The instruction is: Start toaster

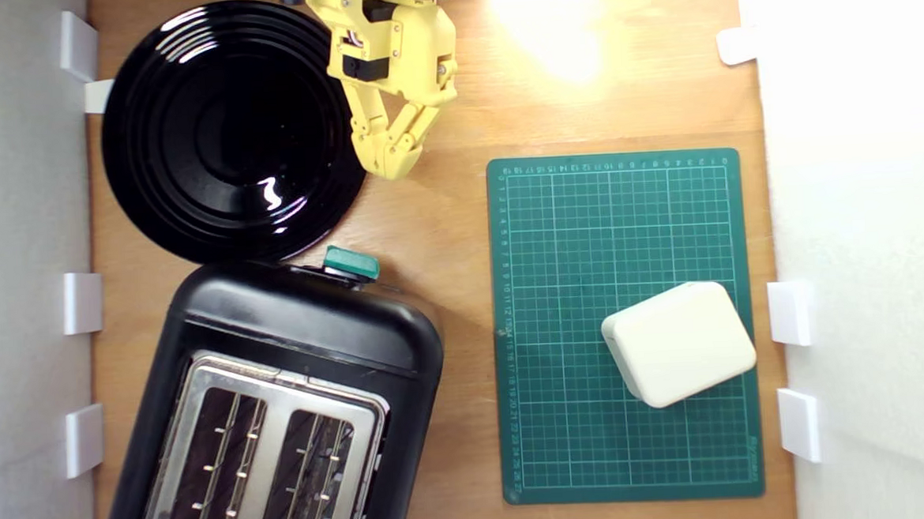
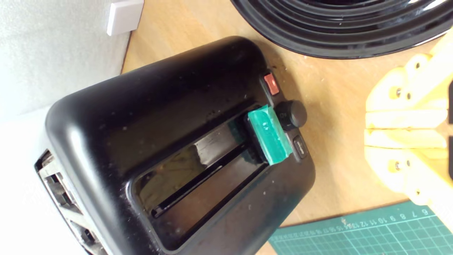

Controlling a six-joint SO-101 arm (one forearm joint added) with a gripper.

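Sitting beside round black plate [image 1: 230,129]: toaster [image 1: 280,403], teal lever [image 2: 269,134] facing gripper [image 1: 391,167]. Hovering clear of lever, fingers pressed together, gripping nothing. Risking closed tip slipping off narrow lever, nudging dial [image 2: 292,115] or tilting toaster.

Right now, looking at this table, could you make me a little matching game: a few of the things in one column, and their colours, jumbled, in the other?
Things:
1. toaster lever
2. round plate
3. robot fingers
4. small box on the gridded mat

Colours:
A. yellow
B. cream white
C. teal green
D. glossy black

Pairs: 1-C, 2-D, 3-A, 4-B
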